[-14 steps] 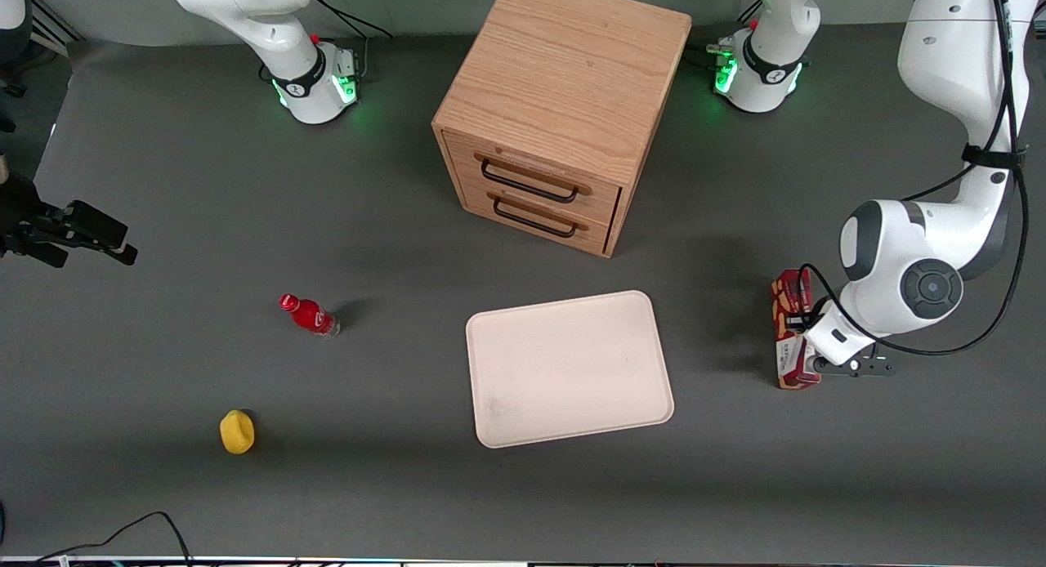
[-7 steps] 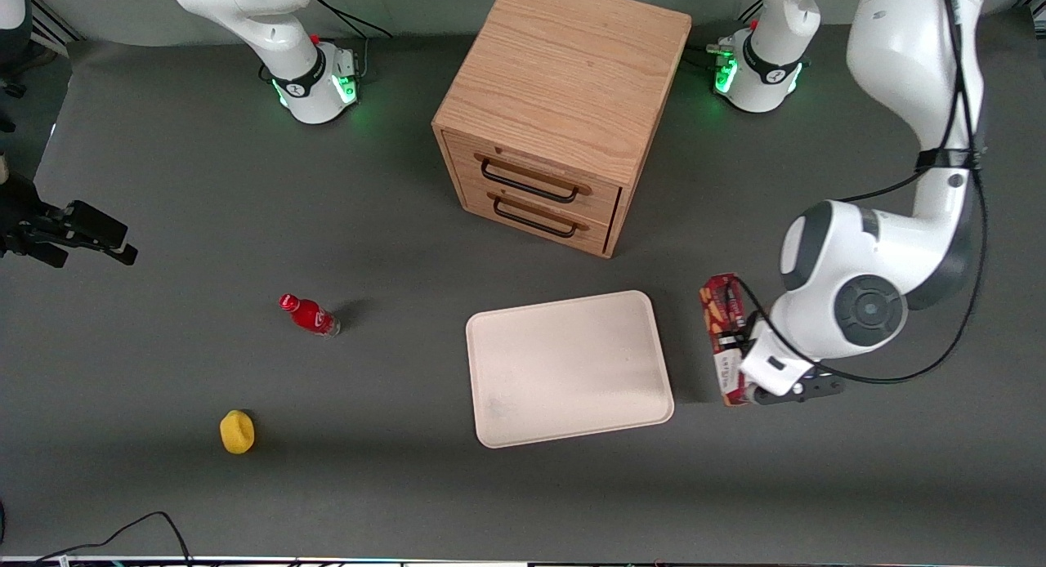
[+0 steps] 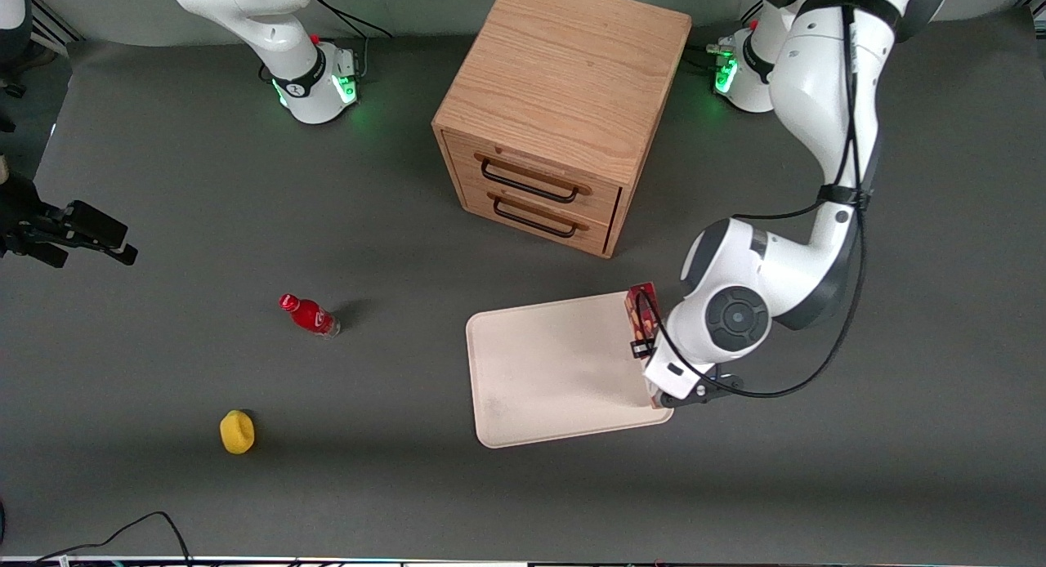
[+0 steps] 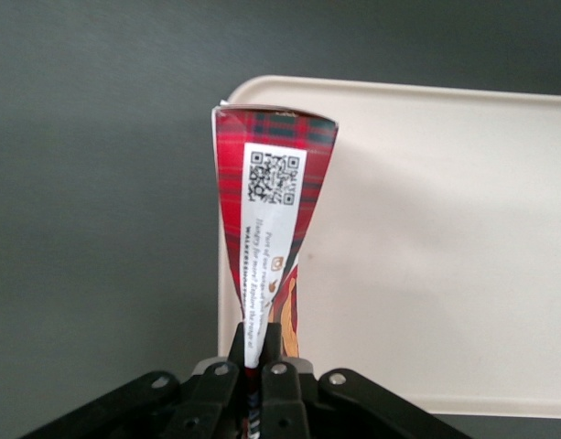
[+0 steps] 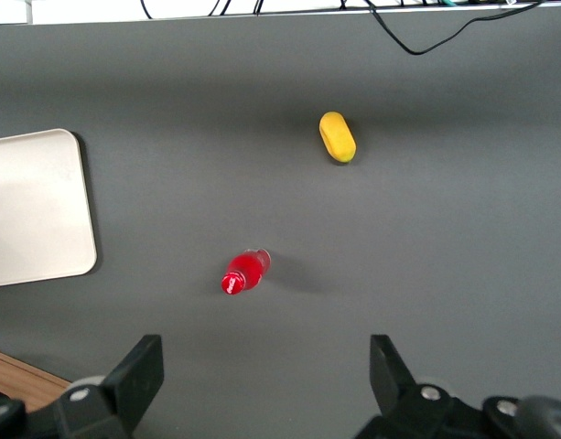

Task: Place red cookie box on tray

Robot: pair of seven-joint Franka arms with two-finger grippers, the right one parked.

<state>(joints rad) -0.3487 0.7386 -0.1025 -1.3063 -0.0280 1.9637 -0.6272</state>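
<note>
Most of the gripper [image 4: 260,370] is hidden in the front view under the left arm's white wrist; the wrist camera shows it, fingers clenched on the red cookie box [image 4: 273,229], pinching the box's narrow end. Box is held over the tray's [image 3: 556,371] edge nearest the working arm's end of the table. Can't tell if it's touching the tray surface or hanging just above it. In the front view only a strip of the box [image 3: 641,310] shows beside the arm; its lower end is covered by the wrist housing. Wrist view gives the box face with a white label patch and QR code, tartan pattern, cookie picture partly cut off by the fingers [image 4: 236,352].

Around it: wooden two-drawer cabinet [image 3: 564,113] stands farther from the front camera than the tray, near the tray's corner closest to the box, both drawers closed. Small red bottle [image 3: 309,314] and yellow object [image 3: 237,431] sit well apart from the tray, toward the parked arm's end of the table. Black cable [image 3: 122,534] lies at the table edge nearest the front camera.
</note>
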